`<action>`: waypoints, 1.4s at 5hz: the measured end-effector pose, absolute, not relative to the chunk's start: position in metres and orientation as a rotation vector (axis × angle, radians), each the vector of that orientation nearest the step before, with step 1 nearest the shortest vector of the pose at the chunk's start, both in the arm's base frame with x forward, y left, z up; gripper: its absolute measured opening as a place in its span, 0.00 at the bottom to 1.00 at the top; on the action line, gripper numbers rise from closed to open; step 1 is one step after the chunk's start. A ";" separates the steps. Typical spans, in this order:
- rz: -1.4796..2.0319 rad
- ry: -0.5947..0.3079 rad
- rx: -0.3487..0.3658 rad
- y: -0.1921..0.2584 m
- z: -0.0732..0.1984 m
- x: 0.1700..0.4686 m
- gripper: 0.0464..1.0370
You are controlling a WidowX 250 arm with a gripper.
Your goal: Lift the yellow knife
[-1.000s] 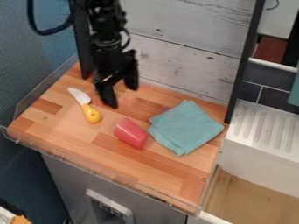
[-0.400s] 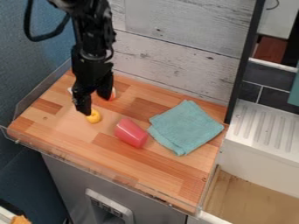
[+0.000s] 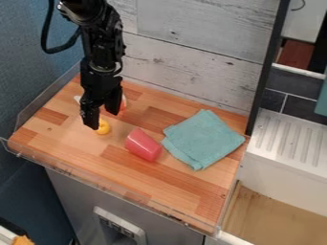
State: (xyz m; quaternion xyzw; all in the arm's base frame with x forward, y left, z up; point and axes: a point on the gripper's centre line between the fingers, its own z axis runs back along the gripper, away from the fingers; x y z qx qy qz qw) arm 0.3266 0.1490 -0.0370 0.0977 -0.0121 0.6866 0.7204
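Observation:
Over the left part of the wooden counter hangs my black gripper [image 3: 103, 116], its two fingers apart. It covers the middle of the yellow knife [image 3: 103, 128]. The rounded end of the yellow handle shows just below the left finger, and a bit of the pale blade shows left of the gripper. The knife lies on the counter; whether a finger touches it, I cannot tell.
A red cup [image 3: 144, 145] lies on its side right of the knife, with a folded teal cloth [image 3: 203, 139] beyond it. Something white and orange [image 3: 123, 102] peeks out behind the right finger. A clear low rim [image 3: 102, 189] edges the counter [image 3: 172, 191].
My gripper has moved left and down from above the counter's back part to over the knife, covering much of it. Since the middle frame it has shifted only slightly. Cup and cloth have stayed put.

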 end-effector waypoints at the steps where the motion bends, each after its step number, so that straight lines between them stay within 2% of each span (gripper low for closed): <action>1: 1.503 -0.004 0.215 0.151 -0.046 0.328 0.96; 2: 1.506 0.052 0.213 0.158 -0.056 0.324 0.96; 3: 1.515 0.071 0.207 0.166 -0.060 0.321 0.96; 4: 1.482 0.076 0.159 0.167 -0.066 0.323 0.91; 5: 1.438 0.063 0.151 0.168 -0.067 0.325 0.61; 6: 1.390 0.093 0.110 0.164 -0.067 0.328 0.45; 7: 1.361 0.099 0.111 0.165 -0.067 0.326 0.45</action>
